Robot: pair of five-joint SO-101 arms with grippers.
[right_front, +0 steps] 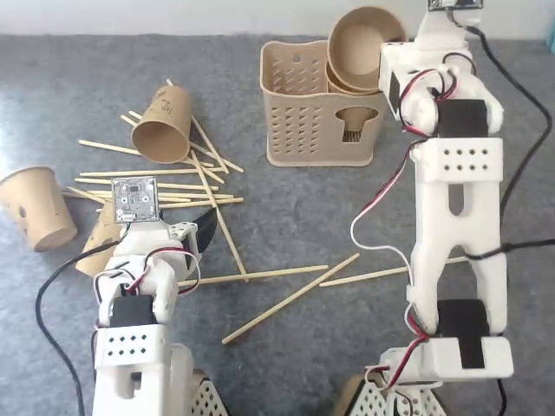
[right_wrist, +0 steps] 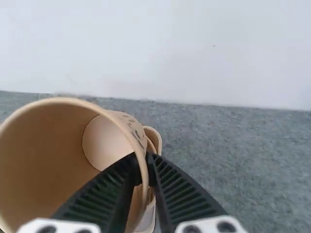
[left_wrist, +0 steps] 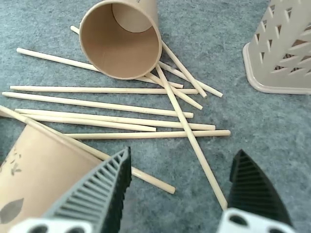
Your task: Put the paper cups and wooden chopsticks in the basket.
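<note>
The right claw (right_wrist: 143,177) is gripping the held paper cup (right_wrist: 58,160) by its rim, jaws closed on the cup wall, and is holding it tilted above the far right corner of the basket (right_front: 303,121). A second paper cup (right_front: 334,80) is sitting inside the basket, just beneath the held one. The left claw (left_wrist: 175,191) is hanging open (jaws spread wide, nothing between them) well off the basket's near left, above the chopstick pile (left_wrist: 97,90) on the table (right_front: 286,217). A tipped paper cup (left_wrist: 121,41) is lying on its side across this pile, left of the basket. A third fallen cup (left_wrist: 39,174) is lying just beside the left claw, and a fourth fallen cup (right_front: 35,208) is lying farthest left of the basket. Loose chopsticks (right_front: 290,299) are lying on the basket's near side.
</note>
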